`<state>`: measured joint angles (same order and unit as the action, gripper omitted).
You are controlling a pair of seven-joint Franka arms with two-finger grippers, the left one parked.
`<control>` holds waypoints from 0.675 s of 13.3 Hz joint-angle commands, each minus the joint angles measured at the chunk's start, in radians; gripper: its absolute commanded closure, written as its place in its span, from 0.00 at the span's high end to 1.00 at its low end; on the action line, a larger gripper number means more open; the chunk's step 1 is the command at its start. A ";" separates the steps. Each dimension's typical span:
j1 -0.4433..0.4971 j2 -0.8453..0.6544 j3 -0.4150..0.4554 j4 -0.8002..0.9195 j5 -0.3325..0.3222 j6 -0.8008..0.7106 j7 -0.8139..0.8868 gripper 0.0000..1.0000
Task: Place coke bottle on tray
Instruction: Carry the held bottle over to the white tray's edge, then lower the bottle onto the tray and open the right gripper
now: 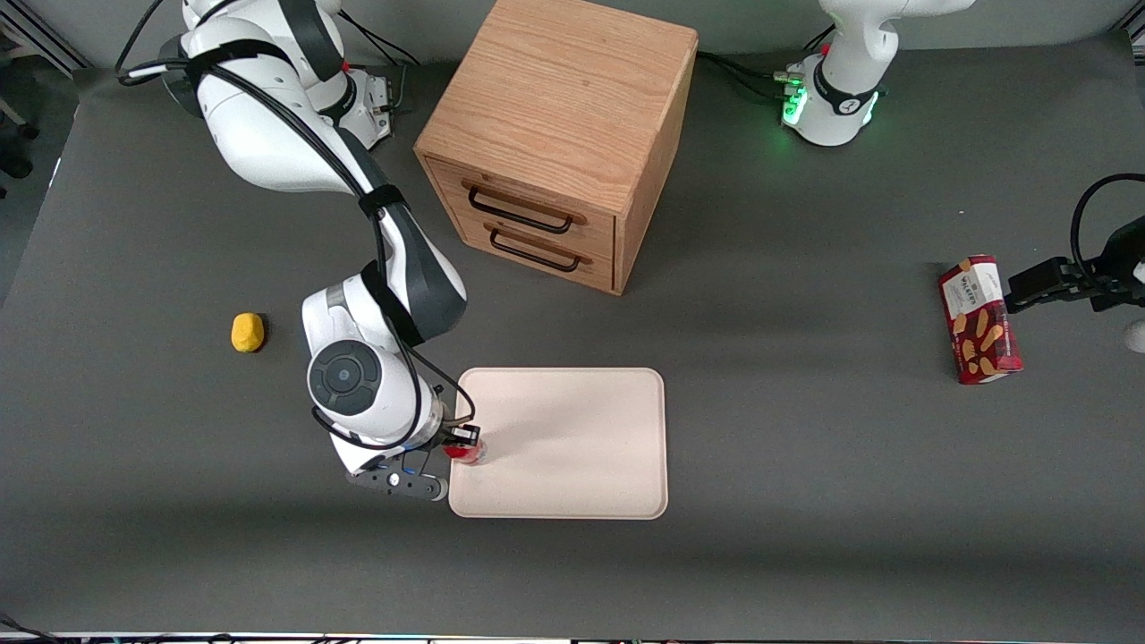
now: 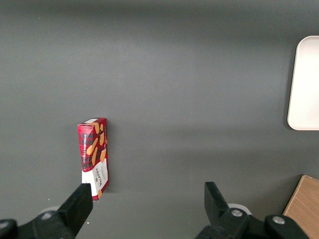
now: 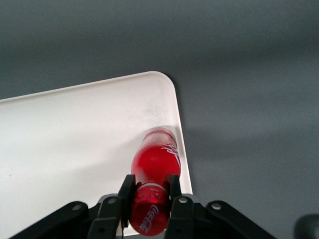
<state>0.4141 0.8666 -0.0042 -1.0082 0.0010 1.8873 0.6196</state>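
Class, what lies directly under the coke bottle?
The tray, near its rim; the coke bottle is clamped in the tool. Whether its base touches is hidden.

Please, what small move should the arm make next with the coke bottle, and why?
Probably lower a little, then open. The gripper is shut on the coke bottle, which hangs upright over the tray just inside its rim, at the working arm's end.

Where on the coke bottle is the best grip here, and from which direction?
Its cap and neck, from above: the gripper holds the coke bottle that way now, jaws shut on either side, bottle upright over the tray edge.
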 commanded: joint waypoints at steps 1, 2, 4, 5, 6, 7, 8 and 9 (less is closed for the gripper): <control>0.009 -0.012 0.003 -0.010 -0.018 0.015 0.028 0.00; 0.017 -0.012 0.003 -0.012 -0.019 0.013 0.028 0.00; 0.019 -0.011 0.003 -0.012 -0.024 0.015 0.037 0.00; 0.020 -0.011 0.003 -0.012 -0.024 0.015 0.046 0.18; 0.019 -0.011 0.003 -0.012 -0.024 0.016 0.057 0.48; 0.019 -0.009 0.003 -0.012 -0.024 0.021 0.060 0.61; 0.019 -0.009 0.003 -0.012 -0.024 0.021 0.060 0.65; 0.019 -0.009 0.003 -0.012 -0.024 0.021 0.060 0.71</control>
<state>0.4289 0.8694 -0.0034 -1.0088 -0.0042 1.8950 0.6466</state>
